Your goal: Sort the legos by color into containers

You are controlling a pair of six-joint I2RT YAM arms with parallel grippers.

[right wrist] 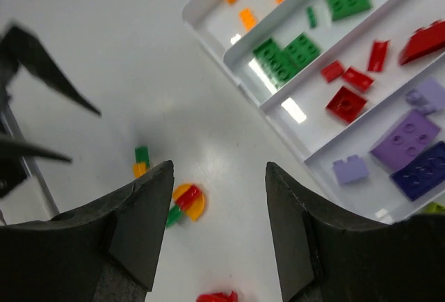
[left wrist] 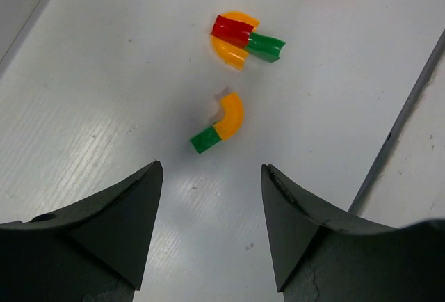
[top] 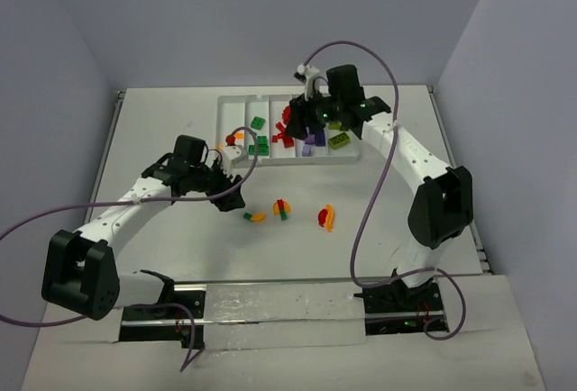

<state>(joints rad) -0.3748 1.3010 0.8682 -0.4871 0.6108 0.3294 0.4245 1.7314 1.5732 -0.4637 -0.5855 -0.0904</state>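
The white tray (top: 236, 104) lies at the back of the table and holds sorted bricks. In the right wrist view its compartments hold orange bricks (right wrist: 247, 18), dark green bricks (right wrist: 284, 55), red bricks (right wrist: 346, 101) and purple bricks (right wrist: 405, 138). Loose on the table are an orange curve joined to a green brick (left wrist: 221, 124), a red, orange and green cluster (left wrist: 243, 37), and a red and orange pair (top: 325, 218). My left gripper (left wrist: 211, 165) is open and empty, just short of the orange and green piece. My right gripper (right wrist: 219, 164) is open and empty above the tray's front edge.
A lime green brick (top: 340, 139) lies in the tray's right compartment. The left arm's purple cable with its red cap (top: 232, 140) hangs near the tray's left end. A raised edge strip (left wrist: 403, 117) runs along the table's near side.
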